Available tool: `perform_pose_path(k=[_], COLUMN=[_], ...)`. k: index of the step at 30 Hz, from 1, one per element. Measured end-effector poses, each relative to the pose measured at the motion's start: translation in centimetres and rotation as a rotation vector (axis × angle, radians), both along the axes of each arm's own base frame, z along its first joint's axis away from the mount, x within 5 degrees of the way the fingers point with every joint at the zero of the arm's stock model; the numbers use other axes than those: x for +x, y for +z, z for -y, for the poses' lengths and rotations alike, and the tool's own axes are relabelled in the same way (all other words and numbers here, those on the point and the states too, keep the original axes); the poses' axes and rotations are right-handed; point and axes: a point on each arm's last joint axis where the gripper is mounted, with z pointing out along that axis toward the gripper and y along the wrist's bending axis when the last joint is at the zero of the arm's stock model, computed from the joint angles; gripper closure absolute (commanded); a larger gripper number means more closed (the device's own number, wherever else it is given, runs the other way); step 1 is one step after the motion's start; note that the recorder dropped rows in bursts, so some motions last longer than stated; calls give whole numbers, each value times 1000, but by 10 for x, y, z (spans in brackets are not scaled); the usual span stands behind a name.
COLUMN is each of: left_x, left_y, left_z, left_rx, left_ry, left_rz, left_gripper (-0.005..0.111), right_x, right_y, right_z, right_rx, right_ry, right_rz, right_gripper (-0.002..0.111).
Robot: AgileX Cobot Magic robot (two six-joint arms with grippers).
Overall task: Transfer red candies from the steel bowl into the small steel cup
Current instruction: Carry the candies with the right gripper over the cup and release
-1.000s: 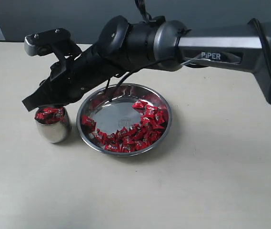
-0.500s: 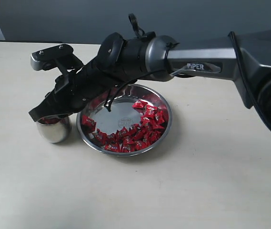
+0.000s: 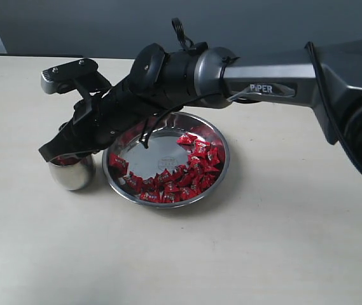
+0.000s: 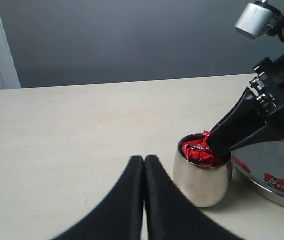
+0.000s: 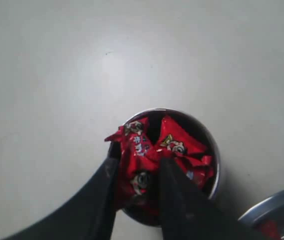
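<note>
My right end effector [image 5: 139,155] tips are in cup [image 5: 212,155] mouth, narrow, candy [image 5: 141,181] between, grip unclear; bowl [image 3: 161,159] just beside cup.

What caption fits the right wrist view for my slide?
Right gripper at the small steel cup, fingers straddling one of the heaped red candies.

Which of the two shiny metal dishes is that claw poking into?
The small steel cup, not the wide steel bowl beside it: the right gripper has its tips among the red candies at its mouth.
</note>
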Motion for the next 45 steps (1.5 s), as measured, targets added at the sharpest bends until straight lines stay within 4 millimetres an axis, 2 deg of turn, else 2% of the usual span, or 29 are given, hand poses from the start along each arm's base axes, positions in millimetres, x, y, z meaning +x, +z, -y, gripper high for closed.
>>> perform_pose_path(k=[16, 24, 35, 45], left_x=[0, 0, 0, 0], left_y=[0, 0, 0, 0], left_z=[0, 0, 0, 0], left_rx=[0, 0, 0, 0], left_ry=[0, 0, 0, 0], left_rz=[0, 0, 0, 0], left_gripper=[106, 106, 106, 106], right_x=[2, 4, 5, 9], right_y=[0, -13, -13, 4], right_z=[0, 0, 0, -10], right_rx=[-4, -22, -20, 34], right_ry=[-9, -17, -24, -6], right_rz=[29, 19, 26, 22], right_gripper=[79, 79, 79, 79])
